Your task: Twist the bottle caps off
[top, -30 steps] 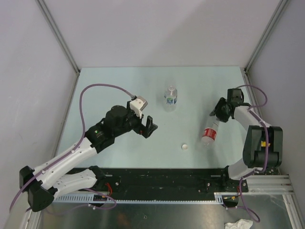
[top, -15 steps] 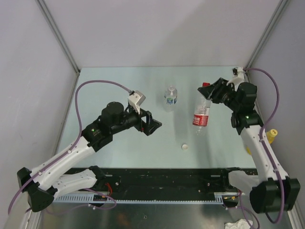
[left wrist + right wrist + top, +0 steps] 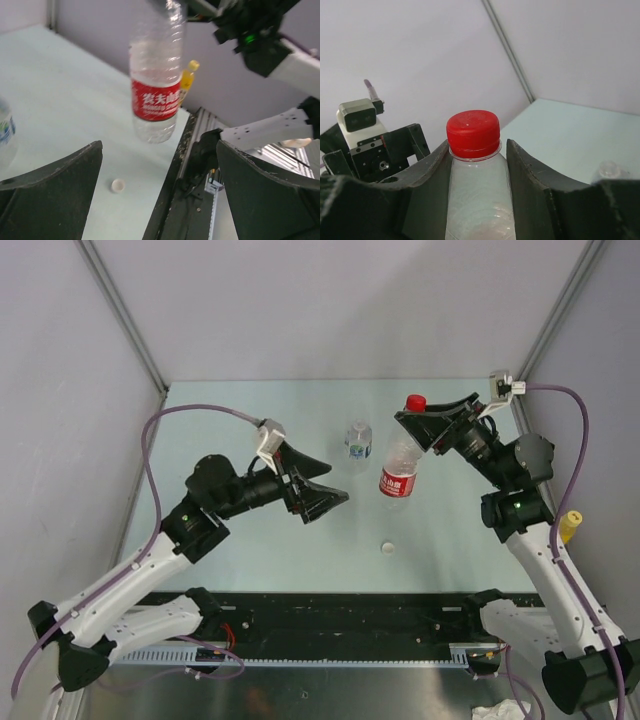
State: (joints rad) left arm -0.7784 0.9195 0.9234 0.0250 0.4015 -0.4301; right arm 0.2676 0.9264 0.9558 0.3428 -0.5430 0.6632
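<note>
Item 1: my right gripper (image 3: 418, 428), clamped on the red-label bottle (image 3: 398, 465) just under its red cap (image 3: 415, 401), bottle lifted clear of the table (image 3: 250, 420).
Item 2: my left gripper (image 3: 335, 483), fingers wide apart, near that bottle, not touching.
Item 3: 1 white cap (image 3: 387, 548), loose on the table.

The clear bottle (image 3: 155, 60) has a red label (image 3: 155, 104) bearing white characters reading 农夫山泉

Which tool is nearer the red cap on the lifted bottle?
Right. The right tool grips the bottle just below the red cap; the left tool stands open, apart to the left.
</note>
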